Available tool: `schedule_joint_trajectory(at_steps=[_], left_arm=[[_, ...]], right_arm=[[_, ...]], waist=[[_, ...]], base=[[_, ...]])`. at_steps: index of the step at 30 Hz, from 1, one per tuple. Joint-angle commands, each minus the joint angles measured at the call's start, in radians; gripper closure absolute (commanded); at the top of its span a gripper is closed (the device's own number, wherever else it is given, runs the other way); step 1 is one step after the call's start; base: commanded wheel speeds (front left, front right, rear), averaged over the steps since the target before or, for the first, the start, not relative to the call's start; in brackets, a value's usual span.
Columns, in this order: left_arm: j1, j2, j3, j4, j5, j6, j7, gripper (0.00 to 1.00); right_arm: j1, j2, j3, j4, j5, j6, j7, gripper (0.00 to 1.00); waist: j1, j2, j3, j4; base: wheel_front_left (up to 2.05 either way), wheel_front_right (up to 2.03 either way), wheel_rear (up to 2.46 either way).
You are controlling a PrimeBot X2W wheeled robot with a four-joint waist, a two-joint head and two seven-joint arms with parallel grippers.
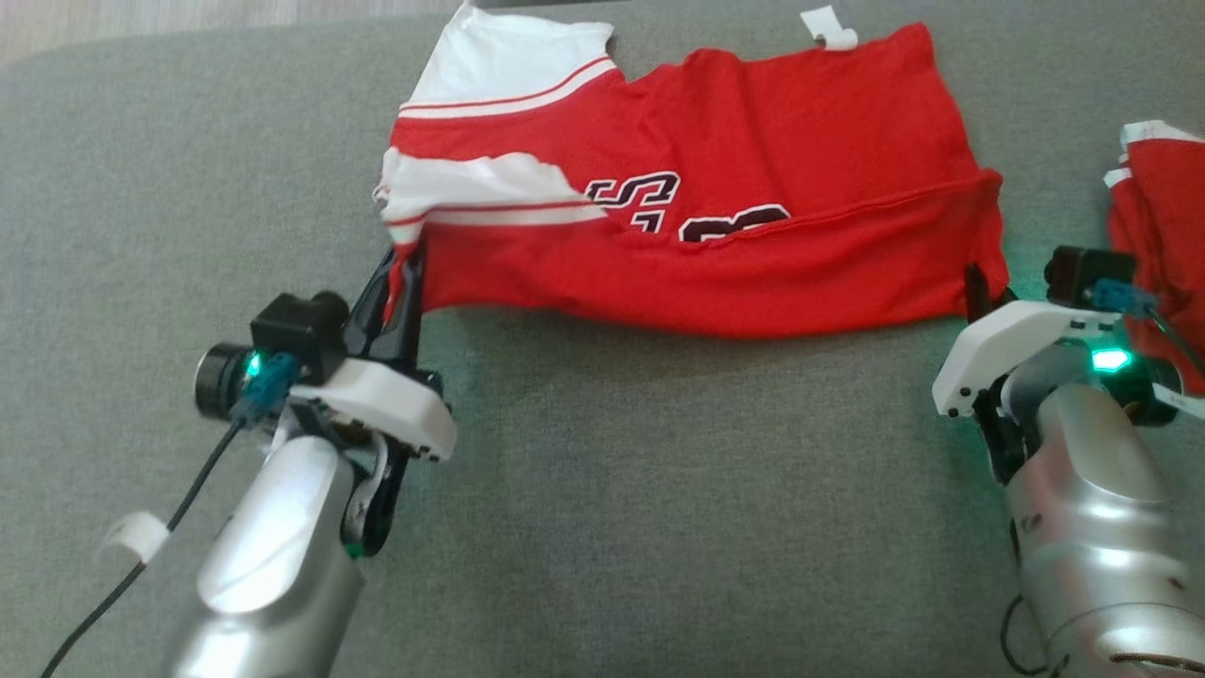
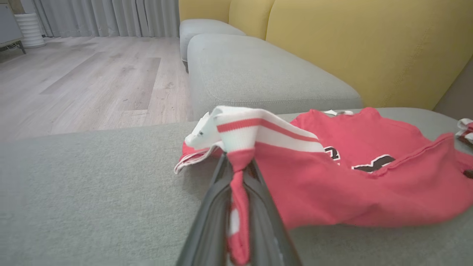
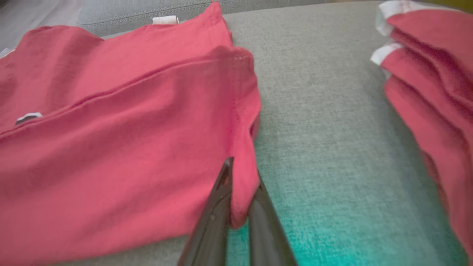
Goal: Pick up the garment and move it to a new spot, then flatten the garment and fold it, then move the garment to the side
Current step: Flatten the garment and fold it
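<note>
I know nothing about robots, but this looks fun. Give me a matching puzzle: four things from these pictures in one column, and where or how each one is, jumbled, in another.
Things
1. left gripper
2. right gripper
3. stack of red clothes
4. yellow backrest

Places or states
A. standing behind the grey cushions
B. shut on the plain red corner of the jersey
C. lying apart at the robot's far right
D. shut on the jersey's white-striped end

Pairs: 1-D, 2-B, 3-C, 4-A

Red jersey point(image 1: 753, 188) with white striped sleeves, half-folded across grey cushion point(image 1: 602, 490).
</note>
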Motion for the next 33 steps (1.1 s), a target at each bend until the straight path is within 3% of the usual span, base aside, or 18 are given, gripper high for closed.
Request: schedule_joint_trajectory(at_steps=[1, 8, 17, 24, 32, 33], left_arm=[[-0.005, 0.035, 0.033, -0.022, 0.003, 0.013, 0.004, 1.0], [0.076, 0.075, 0.014, 0.051, -0.004, 0.006, 0.052, 1.0], [0.176, 0.1, 0.0, 0.058, -0.03, 0.002, 0.111, 1.0], [0.275, 0.112, -0.021, -0.014, -0.047, 0.01, 0.162, 1.0], [0.305, 0.112, -0.04, -0.052, -0.043, 0.035, 0.194, 1.0], [0.306, 0.111, -0.04, -0.052, -0.043, 0.038, 0.195, 0.8]], right_arm=[[-0.003, 0.005, 0.012, -0.003, 0.002, -0.001, -0.016, 1.0], [0.042, 0.005, 0.041, 0.001, 0.077, -0.001, -0.105, 1.0], [0.158, 0.005, 0.114, -0.033, 0.206, -0.001, -0.083, 1.0], [0.299, 0.005, 0.137, -0.136, 0.303, -0.001, -0.062, 1.0], [0.413, 0.005, 0.136, -0.266, 0.335, -0.001, -0.054, 1.0], [0.418, 0.005, 0.13, -0.279, 0.34, -0.001, -0.057, 0.66]], waist=[[0.0, 0.0, -0.012, -0.006], [0.0, 0.0, -0.107, -0.035], [0.0, 0.0, -0.196, -0.048], [0.0, 0.0, -0.241, -0.045], [0.0, 0.0, -0.237, -0.041], [0.0, 0.0, -0.236, -0.041]], base=[[0.0, 0.0, 0.0], [0.0, 0.0, 0.0], [0.0, 0.0, 0.0], [0.0, 0.0, 0.0], [0.0, 0.0, 0.0], [0.0, 0.0, 0.0]])
